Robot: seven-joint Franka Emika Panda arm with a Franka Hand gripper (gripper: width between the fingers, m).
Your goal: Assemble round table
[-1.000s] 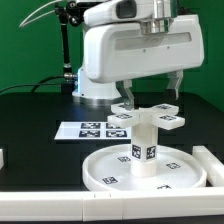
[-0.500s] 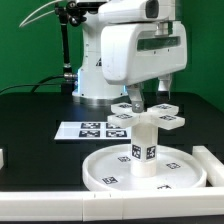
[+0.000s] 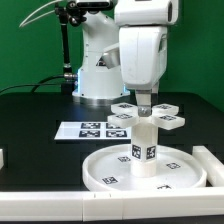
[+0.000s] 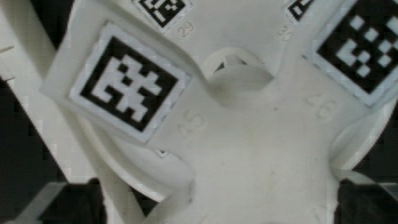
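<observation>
Exterior view: cross-shaped foot [image 3: 146, 114] atop post [image 3: 143, 147] on disc [image 3: 110, 170]; fingers' [image 3: 144, 106] spread unclear, even up close.

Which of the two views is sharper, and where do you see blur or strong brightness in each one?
The exterior view is sharper: the tags on the marker board read clearly, while the white post and round disc look bright against the black table. The wrist view is soft: the cross-shaped foot fills it at close range, and its tag edges are blurred.
</observation>
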